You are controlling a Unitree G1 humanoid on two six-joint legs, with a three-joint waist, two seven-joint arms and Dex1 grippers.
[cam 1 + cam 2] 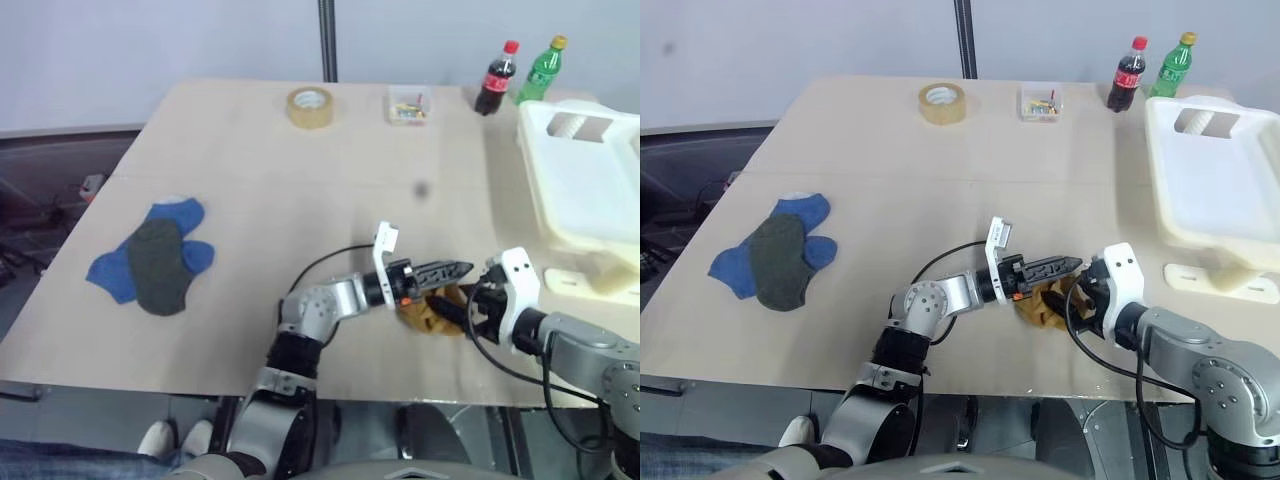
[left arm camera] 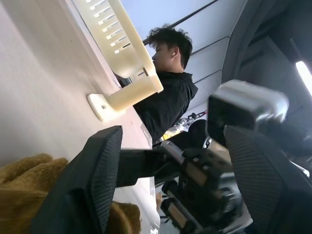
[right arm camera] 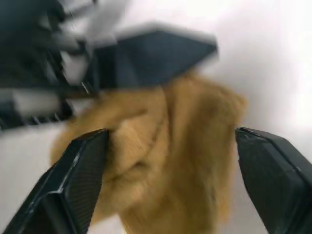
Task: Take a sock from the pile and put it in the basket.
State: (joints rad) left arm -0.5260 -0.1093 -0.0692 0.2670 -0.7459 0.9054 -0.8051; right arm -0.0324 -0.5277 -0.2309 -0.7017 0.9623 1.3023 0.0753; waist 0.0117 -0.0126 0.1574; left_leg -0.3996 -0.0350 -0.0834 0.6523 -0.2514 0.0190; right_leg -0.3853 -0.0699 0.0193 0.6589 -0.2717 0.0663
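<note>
The pile point(image 1: 155, 258) of blue and dark grey socks lies at the table's left. A crumpled mustard-yellow sock point(image 1: 428, 312) rests near the front edge, apart from the pile. My left gripper point(image 1: 455, 270) points right just over it, open; in its wrist view the sock point(image 2: 24, 190) lies outside its fingers point(image 2: 92, 185). My right gripper point(image 3: 170, 135) faces the sock point(image 3: 165, 170) from the right, open, with one finger on each side of the sock and not closed on it. The cream-white basket point(image 1: 590, 215) stands at the table's right edge.
At the far edge stand a tape roll point(image 1: 310, 107), a small clear box point(image 1: 410, 104), a cola bottle point(image 1: 497, 78) and a green bottle point(image 1: 540, 70). A cream flat piece point(image 1: 592, 282) lies in front of the basket. A person point(image 2: 168, 92) sits beyond the basket.
</note>
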